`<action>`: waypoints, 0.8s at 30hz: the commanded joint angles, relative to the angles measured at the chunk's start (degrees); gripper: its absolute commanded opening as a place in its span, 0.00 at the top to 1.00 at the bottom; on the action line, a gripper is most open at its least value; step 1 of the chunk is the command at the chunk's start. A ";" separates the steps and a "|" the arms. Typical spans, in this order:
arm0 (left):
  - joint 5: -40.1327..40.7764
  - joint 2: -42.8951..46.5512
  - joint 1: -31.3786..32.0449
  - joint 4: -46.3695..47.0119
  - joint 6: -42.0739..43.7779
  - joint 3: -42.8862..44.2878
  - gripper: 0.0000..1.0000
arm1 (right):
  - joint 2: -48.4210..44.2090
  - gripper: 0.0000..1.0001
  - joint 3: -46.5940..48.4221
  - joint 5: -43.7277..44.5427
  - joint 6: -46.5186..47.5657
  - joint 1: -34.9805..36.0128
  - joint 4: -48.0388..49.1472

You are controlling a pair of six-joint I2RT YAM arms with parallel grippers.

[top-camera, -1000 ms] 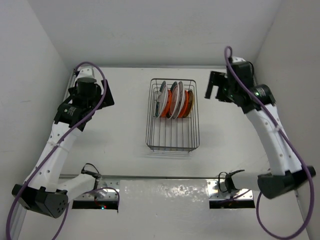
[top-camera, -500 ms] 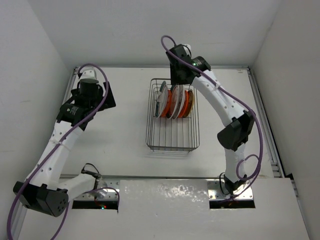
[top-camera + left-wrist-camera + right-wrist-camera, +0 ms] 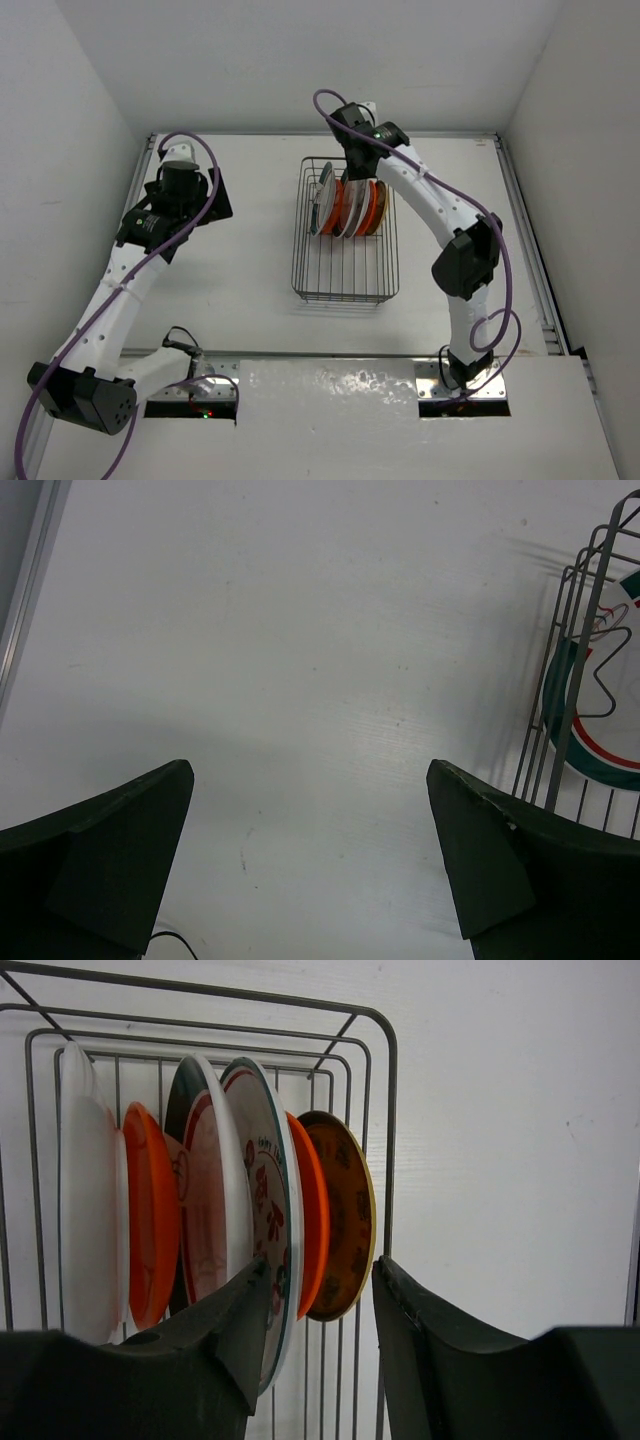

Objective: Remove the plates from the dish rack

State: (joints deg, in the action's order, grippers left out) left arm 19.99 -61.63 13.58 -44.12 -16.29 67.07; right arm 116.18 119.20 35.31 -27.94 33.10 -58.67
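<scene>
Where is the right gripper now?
In the top view the right gripper is closing over the far end of the dish rack, just above the plates.

the plates (image 3: 348,208) stand on edge in a row at the far end of the dish rack (image 3: 345,272).

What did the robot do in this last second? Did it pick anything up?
The right arm swung in from the far right to the far end of the dish rack. The right claw is now closing over the plates, gripping nothing. The left arm barely shifted, and the left claw is open above the table. Plates and rack have not moved.
</scene>
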 commanded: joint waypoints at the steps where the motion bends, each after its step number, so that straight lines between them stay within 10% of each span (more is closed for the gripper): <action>1: -0.74 0.28 0.48 2.46 0.83 0.78 0.00 | 0.71 0.56 0.33 0.81 0.96 -0.14 2.78; 14: -1.00 -0.25 0.48 0.97 0.65 3.67 0.00 | 3.00 0.78 -3.01 1.43 -0.71 -0.85 3.04; 18: -1.53 -1.48 0.48 0.26 0.39 6.14 0.00 | 3.17 1.00 -0.12 1.95 -0.97 -0.85 1.11; 24: -4.08 -3.15 0.48 0.43 -0.23 8.43 0.00 | 1.34 1.00 11.83 8.27 0.60 -0.85 -6.53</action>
State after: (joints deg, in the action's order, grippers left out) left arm 17.85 -64.42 13.58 -44.95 -16.34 72.88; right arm 121.21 123.00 37.47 -28.42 32.49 -62.78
